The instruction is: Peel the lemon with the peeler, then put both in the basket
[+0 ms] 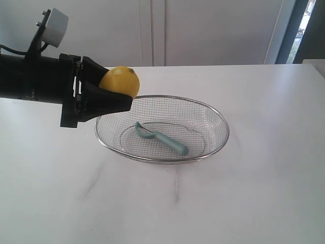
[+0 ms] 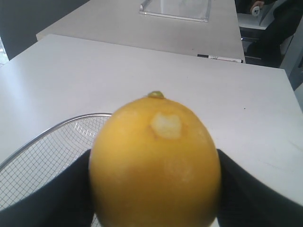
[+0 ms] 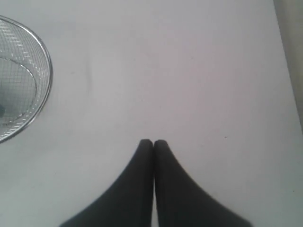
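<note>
Lemon (image 1: pixel 120 80) in level left claw (image 1: pixel 123 94)

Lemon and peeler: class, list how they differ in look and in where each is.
The lemon is round and yellow; the peeler is slim and teal. The lemon is gripped in the air by the left gripper; the peeler lies flat in the basket. Neither rests on the table.

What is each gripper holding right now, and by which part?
The left gripper holds the lemon, its fingers pressed on two opposite sides of the fruit's middle. The right gripper is shut and holds nothing.
</note>
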`<state>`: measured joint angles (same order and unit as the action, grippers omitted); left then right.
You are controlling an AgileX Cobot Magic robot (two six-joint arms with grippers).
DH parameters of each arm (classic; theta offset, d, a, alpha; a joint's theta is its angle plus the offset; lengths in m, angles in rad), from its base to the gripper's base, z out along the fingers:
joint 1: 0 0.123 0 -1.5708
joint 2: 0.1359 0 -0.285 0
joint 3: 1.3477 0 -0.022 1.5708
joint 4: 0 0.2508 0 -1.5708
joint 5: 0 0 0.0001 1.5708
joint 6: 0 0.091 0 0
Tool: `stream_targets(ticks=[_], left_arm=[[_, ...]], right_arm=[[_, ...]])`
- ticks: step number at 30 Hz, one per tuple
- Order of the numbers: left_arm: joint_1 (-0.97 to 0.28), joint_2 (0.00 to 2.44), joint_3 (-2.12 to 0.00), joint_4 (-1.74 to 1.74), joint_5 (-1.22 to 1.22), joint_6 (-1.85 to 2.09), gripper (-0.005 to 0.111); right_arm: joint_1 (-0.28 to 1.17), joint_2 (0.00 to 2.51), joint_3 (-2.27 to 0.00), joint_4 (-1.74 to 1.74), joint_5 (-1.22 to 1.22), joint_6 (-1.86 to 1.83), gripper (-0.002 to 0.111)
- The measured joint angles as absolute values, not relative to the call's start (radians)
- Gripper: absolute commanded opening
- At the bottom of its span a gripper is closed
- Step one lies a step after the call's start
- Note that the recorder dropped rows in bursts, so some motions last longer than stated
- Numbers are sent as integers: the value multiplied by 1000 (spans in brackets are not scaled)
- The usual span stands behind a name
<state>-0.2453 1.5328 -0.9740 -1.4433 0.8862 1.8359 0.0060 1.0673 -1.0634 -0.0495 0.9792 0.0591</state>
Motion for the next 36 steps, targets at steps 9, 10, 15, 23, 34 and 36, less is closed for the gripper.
stream_targets(ticks=[9,10,15,23,34,36], left_arm=[[-245,1533,-974,-1443,886,1836,0],[-245,1533,-974,-1443,886,1836,0],[-245,1533,-974,-1443,886,1836,0],[-245,1533,-974,-1443,886,1836,0],[-245,1533,-974,-1443,886,1836,0],[-245,1533,-974,-1443,886,1836,0]], right_arm=[[6,734,-915,-55,781,57,0],[6,687,-893,-58,747,57,0],[6,521,-820,-67,600,57,0],[6,408,-708,-80,350,57,0],[6,408,-706,-80,323,57,0],[6,408,-706,-80,321,57,0]])
